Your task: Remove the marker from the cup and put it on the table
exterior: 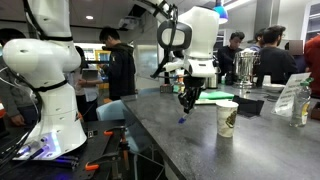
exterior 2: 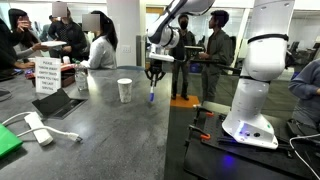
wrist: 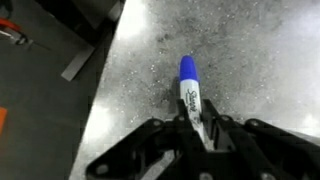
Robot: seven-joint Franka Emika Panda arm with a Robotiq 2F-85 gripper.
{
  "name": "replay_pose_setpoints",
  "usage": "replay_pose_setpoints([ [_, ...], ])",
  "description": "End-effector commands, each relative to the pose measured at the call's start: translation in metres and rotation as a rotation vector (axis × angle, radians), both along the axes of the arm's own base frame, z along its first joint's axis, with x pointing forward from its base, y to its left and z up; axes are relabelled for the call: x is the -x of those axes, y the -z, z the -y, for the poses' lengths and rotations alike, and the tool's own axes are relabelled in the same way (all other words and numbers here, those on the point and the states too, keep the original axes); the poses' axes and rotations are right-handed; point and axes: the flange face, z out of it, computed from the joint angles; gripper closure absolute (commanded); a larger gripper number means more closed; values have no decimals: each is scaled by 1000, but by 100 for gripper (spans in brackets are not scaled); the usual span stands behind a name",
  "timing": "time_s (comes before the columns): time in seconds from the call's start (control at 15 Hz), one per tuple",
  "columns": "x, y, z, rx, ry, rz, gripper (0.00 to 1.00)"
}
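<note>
Gripper (exterior: 186, 103) is clamped on the marker (exterior: 183, 113), fingers narrow w/ the pale barrel pinched between them. Wrist view shows it best: both fingers (wrist: 214, 130) hug the marker's (wrist: 190, 88) upper body, and the blue cap (wrist: 188, 68) sticks out past the tips toward the table (wrist: 250, 50). So the marker hangs cap-down, at a tilt.

It's out of the cup (exterior: 228, 118) and hangs over bare counter near the table's edge. In both exterior views the cup stands upright on the table (exterior: 175, 150), near the gripper but clearly apart from it. The cap tip is clearly above the surface, not touching it.

Other stuff, fwiw: a printed sign (exterior 2: 47, 75) stands up on the counter, w/ a dark tablet-ish thing (exterior 2: 60, 103) lying flat near it and a white adapter w/ cable (exterior 2: 38, 128) closer to the cam. The arm's white base (exterior 2: 250, 125) sits beside the table. Steel urns (exterior: 243, 68) are at the far end, and ppl stand around in the bg.
</note>
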Motion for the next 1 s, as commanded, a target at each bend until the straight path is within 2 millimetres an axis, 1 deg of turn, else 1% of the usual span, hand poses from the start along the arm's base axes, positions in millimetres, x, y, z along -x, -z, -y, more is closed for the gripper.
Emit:
replay_pose_setpoints([
  [0.0, -21, 28, 15, -41, 106, 3, 95],
  [0.13, -34, 44, 24, -59, 156, -5, 95],
  [0.33, -54, 62, 40, -89, 212, -24, 95],
  [0.6, -59, 84, 62, -115, 230, -72, 95],
  [0.67, -58, 88, 64, -130, 218, -90, 53],
  [0.73, -59, 91, 66, -121, 214, -101, 52],
  [0.87, -64, 86, 64, -62, 183, -74, 38],
  [0.93, -66, 81, 61, -15, 158, -63, 32],
])
